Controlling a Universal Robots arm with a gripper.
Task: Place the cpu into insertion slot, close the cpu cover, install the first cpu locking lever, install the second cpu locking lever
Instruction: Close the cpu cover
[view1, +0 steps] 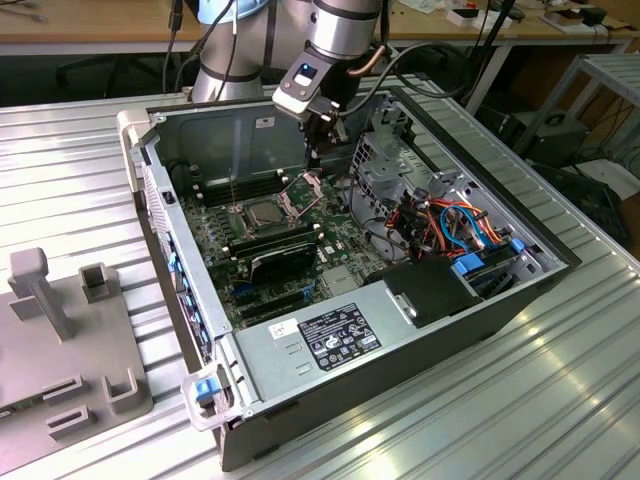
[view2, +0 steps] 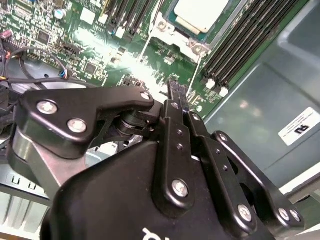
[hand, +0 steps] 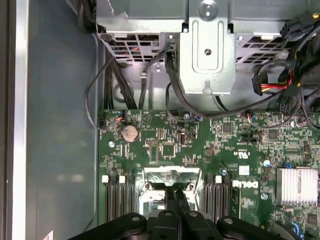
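As the exterior view has it, the gripper (view1: 318, 165) hangs just above the cpu cover (view1: 300, 190). The cpu cover stands tilted up beside the cpu (view1: 262, 212), which is seated in the insertion slot (view1: 244, 214). In the second wrist view we see the fingers (view2: 172, 107) pressed together on nothing, probably to form one blunt pusher, with the cpu beyond their tips. In the first wrist view the cpu cover lies just ahead of them.

Exterior view high, oblique; both wrist views close above motherboard (hand: 165, 135).
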